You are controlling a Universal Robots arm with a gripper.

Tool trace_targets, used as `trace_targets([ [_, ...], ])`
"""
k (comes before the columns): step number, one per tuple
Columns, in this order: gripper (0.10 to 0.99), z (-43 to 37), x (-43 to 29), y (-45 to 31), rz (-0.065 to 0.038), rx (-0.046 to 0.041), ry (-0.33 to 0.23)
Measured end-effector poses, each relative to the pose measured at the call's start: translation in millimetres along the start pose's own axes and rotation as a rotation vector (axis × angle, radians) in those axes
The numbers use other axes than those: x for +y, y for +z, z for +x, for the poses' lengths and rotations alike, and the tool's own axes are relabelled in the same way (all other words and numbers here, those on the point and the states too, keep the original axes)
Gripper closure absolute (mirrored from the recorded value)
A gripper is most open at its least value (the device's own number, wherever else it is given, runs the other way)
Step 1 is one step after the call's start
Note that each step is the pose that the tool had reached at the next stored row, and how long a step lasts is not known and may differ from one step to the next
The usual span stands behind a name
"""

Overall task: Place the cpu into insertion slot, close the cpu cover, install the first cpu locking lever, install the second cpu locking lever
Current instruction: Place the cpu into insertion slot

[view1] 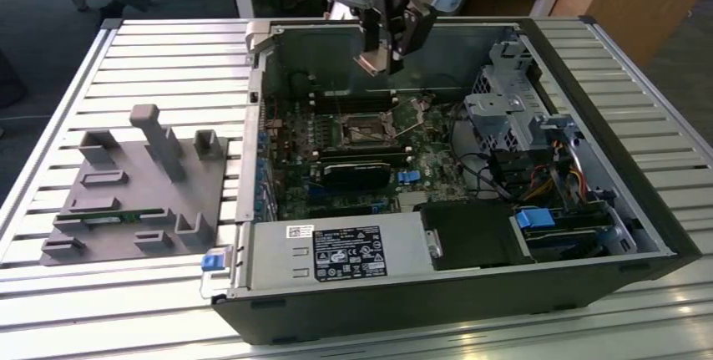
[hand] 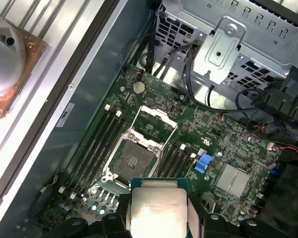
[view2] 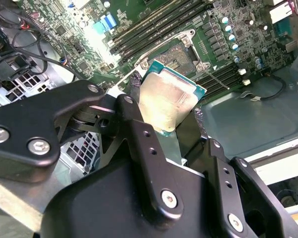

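Black gripper (view2: 165,116) linkage sits closest to the lens in the second wrist view. Its jaws are clenched on the cpu (view2: 173,94), gripping two opposite edges. The chip's dull metal top faces the camera, with a green edge showing round it. The cpu is held in the air, apart from the board and not seated.

The insertion slot (view2: 181,55) lies on the green motherboard (view2: 139,20) beyond the chip, with its contact field exposed. A thin locking lever (view2: 216,79) stands swung out just beside the slot. In the first wrist view the cpu cover (hand: 157,113) is raised on its hinge at one edge of the slot, window open.

In the exterior view the gripper hangs inside the open computer case (view1: 334,310), at 12 o'clock from the slot and above it. The case lies on a slatted metal bench (view1: 167,59). A grey fixture block (view1: 134,193) rests on the bench at 9 o'clock from the case, just beside its wall.
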State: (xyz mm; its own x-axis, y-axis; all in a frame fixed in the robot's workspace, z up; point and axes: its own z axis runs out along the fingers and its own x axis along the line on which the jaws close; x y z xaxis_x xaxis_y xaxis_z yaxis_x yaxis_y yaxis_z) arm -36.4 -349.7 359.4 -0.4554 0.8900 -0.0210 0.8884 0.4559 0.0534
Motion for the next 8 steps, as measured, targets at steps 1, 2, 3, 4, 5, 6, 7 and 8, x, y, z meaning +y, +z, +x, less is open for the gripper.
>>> trace_targets([
  [1, 0.549, 0.0, 0.0, 0.2, 0.0, 0.0001, 0.001],
  [2, 0.549, 0.0, 0.0, 0.3, 0.0, 0.0001, 0.001],
  [3, 0.549, 0.0, 0.0, 0.4, 0.0, 0.0001, 0.001],
  [4, 0.549, 0.0, 0.0, 0.5, 0.0, 0.0001, 0.002],
  [5, 0.549, 0.0, 0.0, 0.6, 0.0, 0.0001, 0.002],
  [6, 0.549, 0.0, 0.0, 0.7, 0.0, 0.0001, 0.002],
  [7, 0.549, 0.0, 0.0, 0.8, 0.0, 0.0001, 0.002],
  [8, 0.549, 0.0, 0.0, 0.9, 0.0, 0.0001, 0.003],
])
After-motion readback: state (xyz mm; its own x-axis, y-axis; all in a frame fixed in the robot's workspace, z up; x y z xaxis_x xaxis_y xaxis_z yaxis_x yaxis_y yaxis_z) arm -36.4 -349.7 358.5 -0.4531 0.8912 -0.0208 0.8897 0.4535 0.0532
